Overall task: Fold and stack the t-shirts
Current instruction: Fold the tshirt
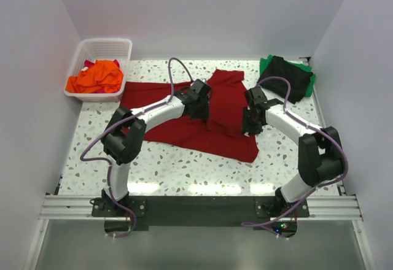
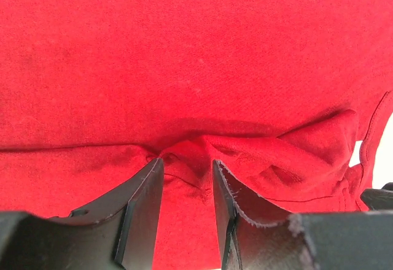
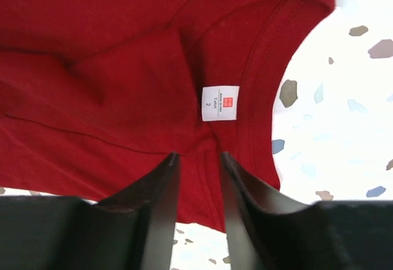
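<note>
Speckled table (image 1: pixel 184 172), white-walled. Dark red t-shirt (image 1: pixel 184 135) lies spread at centre. Left gripper (image 2: pixel 186 162), toward 12 o'clock, is narrowly parted over a rucked fold and holds nothing. Right gripper (image 3: pixel 199 156), toward 3 o'clock, is narrowly parted at the collar label (image 3: pixel 220 103). Advice: flatten the ruck and pinch both layers squarely before folding.

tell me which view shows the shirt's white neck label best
Right wrist: the white neck label sits close and sharp mid-frame. Top external shows the dark red t-shirt but no label; left wrist only bunched red cloth.
</note>
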Motion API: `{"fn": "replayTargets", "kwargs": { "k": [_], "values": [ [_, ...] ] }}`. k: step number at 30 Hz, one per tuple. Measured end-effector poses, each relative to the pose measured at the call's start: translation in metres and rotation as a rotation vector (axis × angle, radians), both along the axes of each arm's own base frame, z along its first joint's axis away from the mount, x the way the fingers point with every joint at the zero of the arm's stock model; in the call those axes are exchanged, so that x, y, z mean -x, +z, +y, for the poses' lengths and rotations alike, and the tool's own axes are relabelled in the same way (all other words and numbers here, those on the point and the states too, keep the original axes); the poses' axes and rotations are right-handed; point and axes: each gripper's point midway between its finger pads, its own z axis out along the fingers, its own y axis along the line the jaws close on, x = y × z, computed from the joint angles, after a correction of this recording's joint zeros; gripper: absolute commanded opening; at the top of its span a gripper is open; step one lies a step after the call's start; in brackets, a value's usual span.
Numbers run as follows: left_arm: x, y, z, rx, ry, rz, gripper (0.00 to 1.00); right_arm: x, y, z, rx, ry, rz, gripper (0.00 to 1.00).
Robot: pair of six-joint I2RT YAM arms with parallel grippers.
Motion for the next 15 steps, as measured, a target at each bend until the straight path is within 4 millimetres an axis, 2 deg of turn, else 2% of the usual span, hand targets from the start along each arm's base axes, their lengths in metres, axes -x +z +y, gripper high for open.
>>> {"fn": "replayTargets", "kwargs": {
  "k": [10, 15],
  "values": [
    [-0.001, 0.002, 0.000, 0.001, 0.003, -0.008, 0.43, -0.002, -0.019, 0.010, -0.044, 0.022, 0.015, 0.25],
    [-0.003, 0.010, 0.000, 0.010, 0.002, -0.025, 0.43, -0.005, -0.024, 0.012, -0.049, 0.024, 0.010, 0.26]
  ]
}}
